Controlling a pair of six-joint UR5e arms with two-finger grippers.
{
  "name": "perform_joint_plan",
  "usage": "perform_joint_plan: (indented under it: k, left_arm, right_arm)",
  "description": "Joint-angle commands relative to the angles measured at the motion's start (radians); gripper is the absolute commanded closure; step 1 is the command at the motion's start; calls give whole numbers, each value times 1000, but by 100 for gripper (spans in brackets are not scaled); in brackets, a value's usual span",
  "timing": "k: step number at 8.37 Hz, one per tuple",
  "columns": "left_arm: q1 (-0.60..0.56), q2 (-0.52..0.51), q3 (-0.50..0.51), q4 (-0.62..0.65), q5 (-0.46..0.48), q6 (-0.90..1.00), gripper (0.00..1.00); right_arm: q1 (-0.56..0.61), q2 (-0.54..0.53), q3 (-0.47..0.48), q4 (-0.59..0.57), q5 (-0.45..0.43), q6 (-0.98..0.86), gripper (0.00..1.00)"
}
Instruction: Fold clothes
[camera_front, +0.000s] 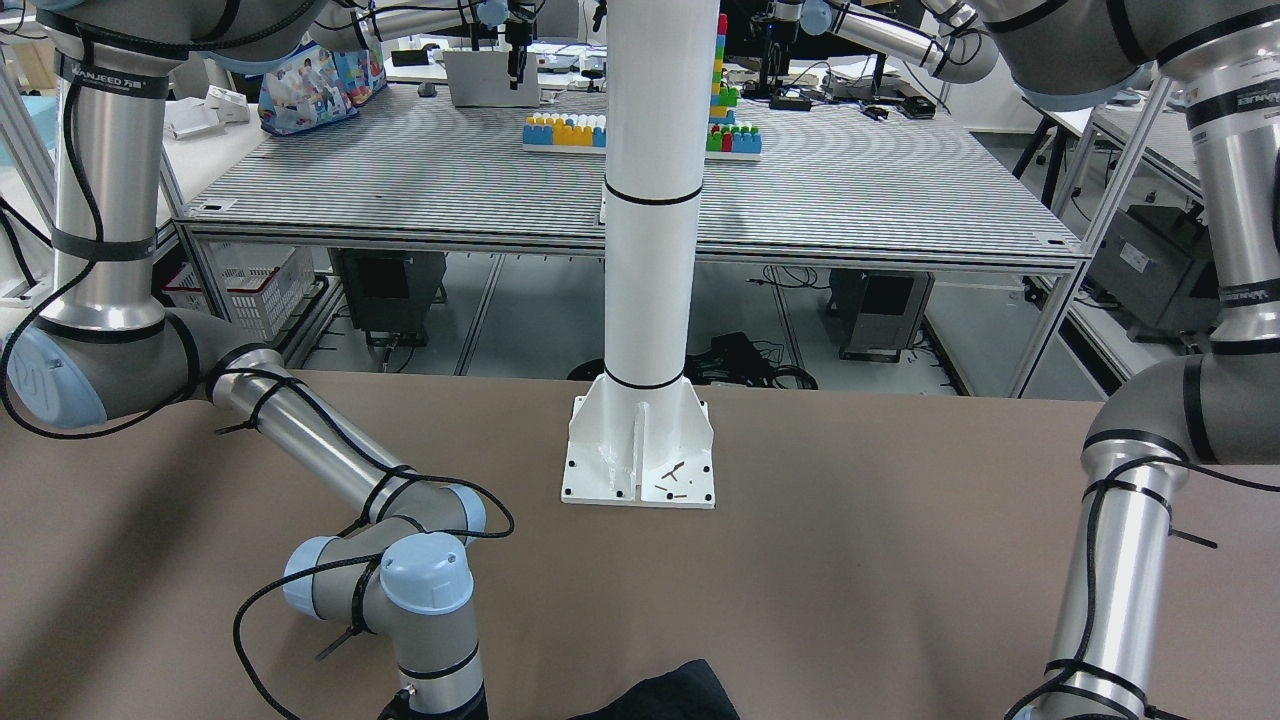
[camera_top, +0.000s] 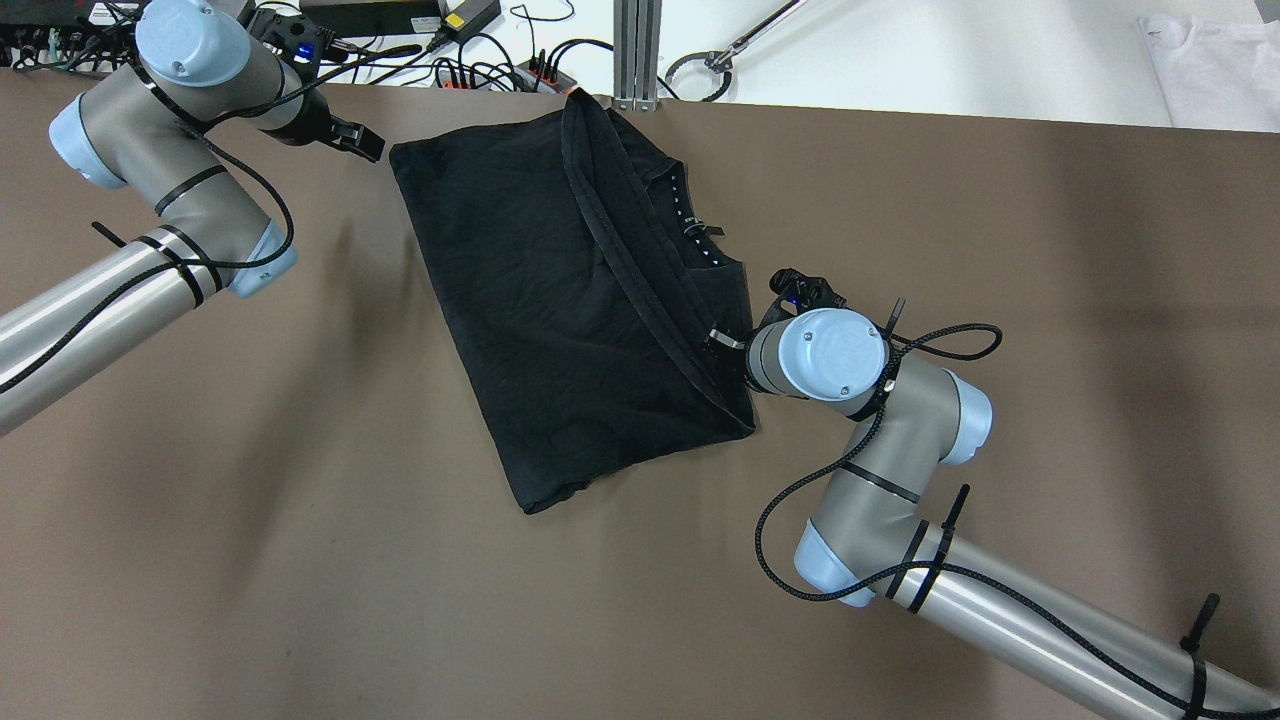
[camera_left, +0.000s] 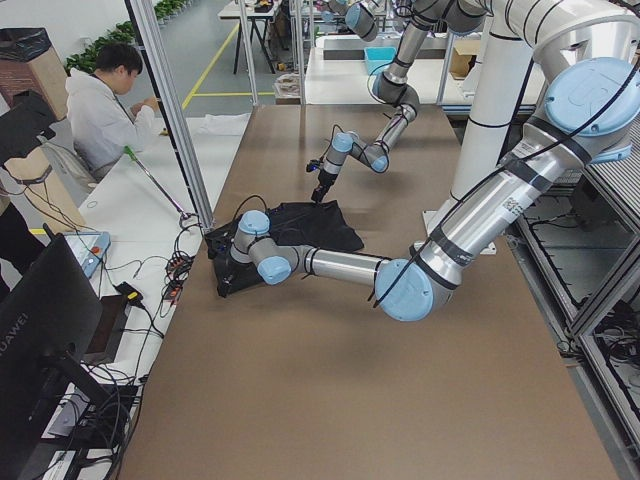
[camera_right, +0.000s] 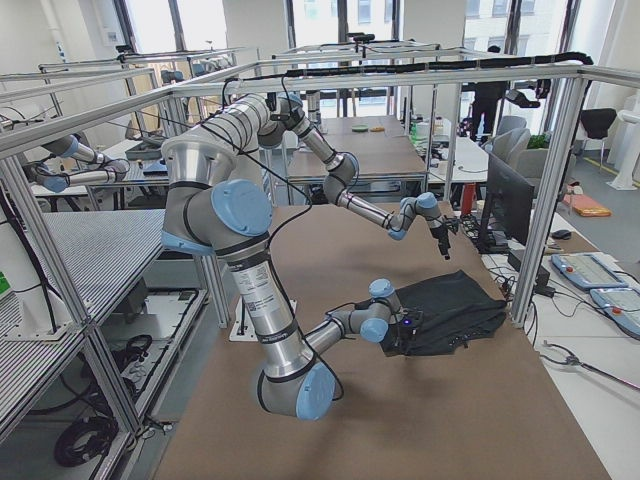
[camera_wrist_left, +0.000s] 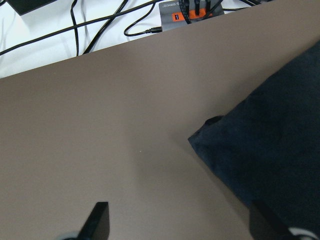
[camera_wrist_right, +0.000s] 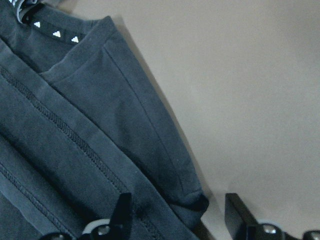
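Right gripper, nearest: jaws apart and empty. One jaw stands over the cloth, the other over bare tabletop, and a hemmed corner on the right edge of the clothes lies between them. Whether either jaw touches the fabric cannot be told.

Clothes: one black piece, lying flat mid-tabletop. Its long axis runs from the far edge towards the near side, slanting slightly right as it comes nearer. A hemmed fold crosses it from the far corner to the near right corner. The neck opening, with a strip of small white marks, faces right.

Left gripper, farthest: jaws wide apart, holding nothing. It hangs above the far left corner of the clothes, with one jaw over fabric and the other over bare tabletop.
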Motion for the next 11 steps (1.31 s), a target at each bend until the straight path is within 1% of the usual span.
perform_joint_plan:
  k: [1,2,3,6,7,8,9,10,11]
  left_arm:
    - [0,2,-1,0,0,0,0]
    - [0,2,-1,0,0,0,0]
    - [0,1,-1,0,3,0,0]
    - [0,2,-1,0,3,0,0]
    - [0,2,-1,0,3,0,0]
    - [0,2,-1,0,2,-2,0]
    - [0,2,-1,0,2,-2,0]
    - [0,2,-1,0,3,-2,0]
    - [0,12,-3,0,0,0,0]
  right_arm:
    - [-1,5,5,2,-1,10,70]
    - [1,5,6,9,-2,23,98]
    - [-1,4,6,29,-10,31,100]
    - [1,-1,19,29,-14,33,100]
    - [-4,-13,42,28,-16,33,100]
    - [-16,-59,99,20,-16,36,100]
    - [-58,-147,200,20,-27,39,100]
    - [-97,-203,273,17,-68,45,100]
    - [-135,-231,311,15,-85,71,100]
